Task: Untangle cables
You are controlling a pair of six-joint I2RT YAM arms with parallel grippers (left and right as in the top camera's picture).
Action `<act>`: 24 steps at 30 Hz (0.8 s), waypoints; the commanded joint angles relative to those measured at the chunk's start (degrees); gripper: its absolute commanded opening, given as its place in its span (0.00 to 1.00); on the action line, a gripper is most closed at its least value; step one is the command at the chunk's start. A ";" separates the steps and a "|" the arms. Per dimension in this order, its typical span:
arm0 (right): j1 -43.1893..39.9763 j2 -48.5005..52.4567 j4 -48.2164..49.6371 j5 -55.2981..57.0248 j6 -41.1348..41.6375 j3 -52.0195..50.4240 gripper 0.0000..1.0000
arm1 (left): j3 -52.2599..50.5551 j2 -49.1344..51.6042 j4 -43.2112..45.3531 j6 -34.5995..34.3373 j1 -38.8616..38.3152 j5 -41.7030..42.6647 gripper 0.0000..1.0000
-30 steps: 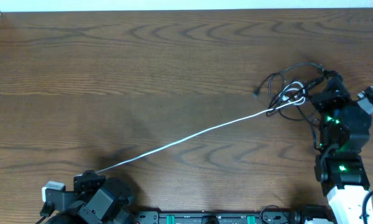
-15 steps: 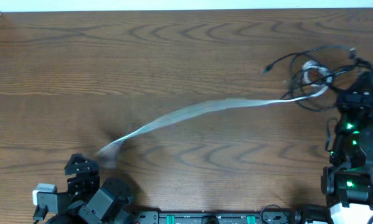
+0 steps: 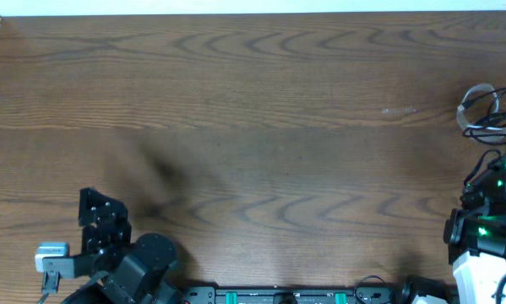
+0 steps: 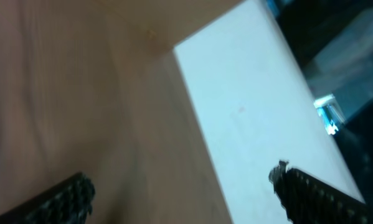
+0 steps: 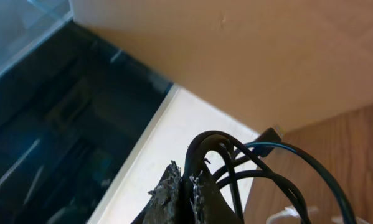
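The broad brown wood-grain table (image 3: 253, 127) fills the overhead view, and bare wood runs from the pale white strip (image 3: 253, 7) along its far edge down to the black rail with green marks (image 3: 278, 296) at its near edge, leaving wide open room across the middle. The two dark arms sit at the near corners. The left arm (image 3: 143, 272) is low at the left, and the right arm (image 3: 482, 221), with green lights and a white lower segment, is hard against the right edge of the view. The left end effector (image 3: 100, 221), a black two-finger piece, hangs over bare wood near the left corner, well apart from everything else. Its wrist view is blurred, yet it shows the ridged black fingers (image 4: 61, 198) spread wide. The right end effector (image 5: 185, 185) has its fingers pressed close together, pinching several thin black cords that arch out of it in loops. The small bundle of thin black and white cables (image 3: 482, 105) is at the far right of the table, just beyond the right arm and partly cut off by the edge of the view. It shows a white loop (image 3: 475, 90) on the far side, with black strands (image 3: 496, 121) tangled just beside it. In the right wrist view a bit of white cord (image 5: 286, 215) shows beneath the black loops.
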 commanded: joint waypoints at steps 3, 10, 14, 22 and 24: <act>-0.15 2.47 4.24 -23.58 0.61 0.76 0.01 | 0.87 -0.04 11.32 31.98 0.31 -7.15 0.97; 3.02 4.74 14.93 -55.41 7.39 0.76 0.01 | 0.87 -0.04 23.52 45.99 0.28 -6.32 0.96; 7.37 6.05 12.79 -59.06 3.02 0.76 0.03 | 0.87 -0.04 28.55 49.62 0.28 -4.85 0.97; 14.49 9.18 1.07 -59.71 -23.43 0.76 0.01 | 0.87 0.00 45.97 65.16 0.28 0.15 0.97; 14.19 8.83 -0.85 -58.97 -30.40 0.76 0.01 | 0.87 0.00 55.43 78.40 0.28 4.39 0.97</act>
